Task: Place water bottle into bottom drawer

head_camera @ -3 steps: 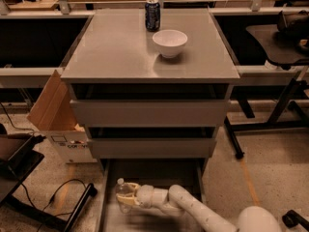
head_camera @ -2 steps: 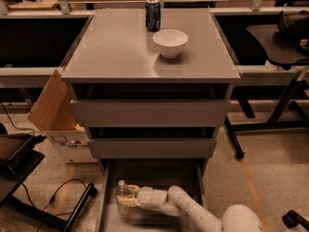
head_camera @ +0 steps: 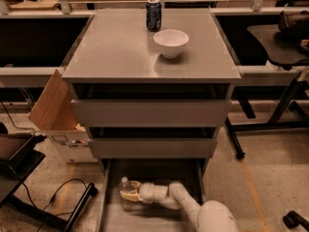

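Observation:
The bottom drawer (head_camera: pixel 159 170) is pulled out at the foot of the grey cabinet, a long shallow grey tray. The water bottle (head_camera: pixel 125 192), clear with a white cap, stands inside it near the left wall. My gripper (head_camera: pixel 129 195) reaches in from the lower right and sits around the bottle's upper half, which it partly hides. The arm's white forearm (head_camera: pixel 181 202) runs across the drawer.
A dark blue soda can (head_camera: pixel 153 14) and a white bowl (head_camera: pixel 171 42) stand on the cabinet top (head_camera: pixel 111 52). Two closed drawers (head_camera: pixel 149 112) sit above the open one. A cardboard box (head_camera: pixel 58 115) is on the left, cables (head_camera: pixel 67 192) on the floor, a desk leg (head_camera: pixel 285 105) on the right.
The gripper and bottle have stayed at about the same spot in the drawer; the arm's elbow has shifted slightly left. Nothing else moved.

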`<state>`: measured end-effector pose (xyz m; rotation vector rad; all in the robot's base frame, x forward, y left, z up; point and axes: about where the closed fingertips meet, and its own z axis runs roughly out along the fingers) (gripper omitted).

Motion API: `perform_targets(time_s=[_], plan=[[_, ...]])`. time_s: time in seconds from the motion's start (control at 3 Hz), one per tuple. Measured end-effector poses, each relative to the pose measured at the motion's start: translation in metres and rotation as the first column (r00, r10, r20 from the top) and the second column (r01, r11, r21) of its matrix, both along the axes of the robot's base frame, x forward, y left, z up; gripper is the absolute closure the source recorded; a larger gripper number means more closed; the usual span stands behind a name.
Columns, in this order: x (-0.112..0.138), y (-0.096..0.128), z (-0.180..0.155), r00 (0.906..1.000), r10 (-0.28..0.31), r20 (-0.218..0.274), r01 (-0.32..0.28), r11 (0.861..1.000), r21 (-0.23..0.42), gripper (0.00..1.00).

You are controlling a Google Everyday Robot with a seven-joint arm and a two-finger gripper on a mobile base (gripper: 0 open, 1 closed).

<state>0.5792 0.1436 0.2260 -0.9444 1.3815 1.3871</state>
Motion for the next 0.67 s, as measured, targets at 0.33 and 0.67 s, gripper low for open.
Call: perform_targets(time_s=[0.33,0.67], plan=[[0.0334,-0.0253,-0.0025,0.9975,-0.057,0.042,0.058,0.998,-0.025,0.86],[0.0317,-0.0214,-0.002,0.9979,-0.05,0.041,0.051,0.998,-0.022,0.62]])
